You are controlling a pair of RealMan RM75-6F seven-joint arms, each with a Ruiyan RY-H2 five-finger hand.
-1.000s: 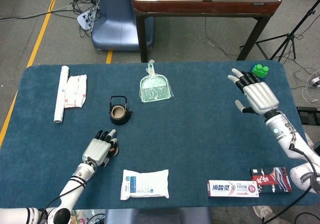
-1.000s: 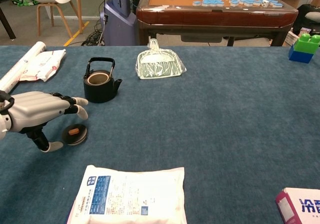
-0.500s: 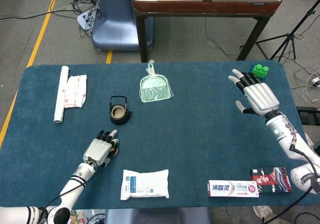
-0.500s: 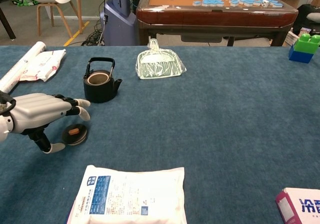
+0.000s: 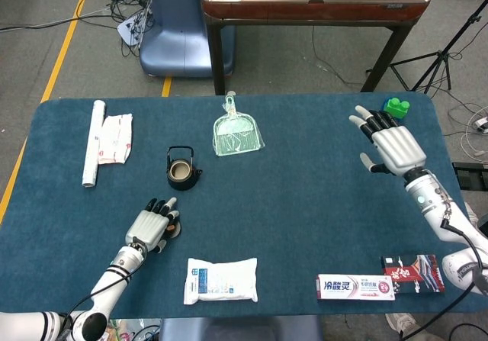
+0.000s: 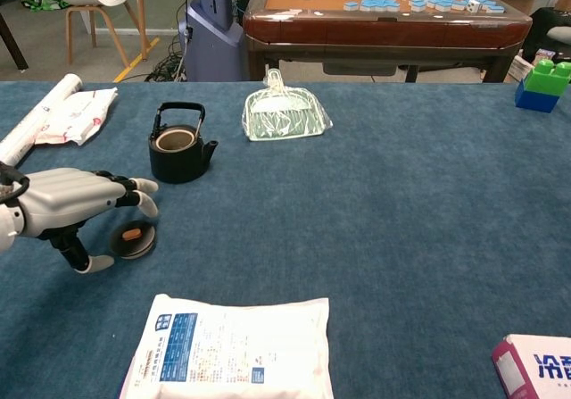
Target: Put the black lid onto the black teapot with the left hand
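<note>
Over the last second the left hand sank slightly toward the table and otherwise stayed about in place. Its fingers dropped a little beside the black lid, the thumb resting low beside the lid.

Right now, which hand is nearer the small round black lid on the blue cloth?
Left. The left hand is down at the table around the small round black lid, fingers spread. The right hand is raised and open, far across the table by the green block.
</note>
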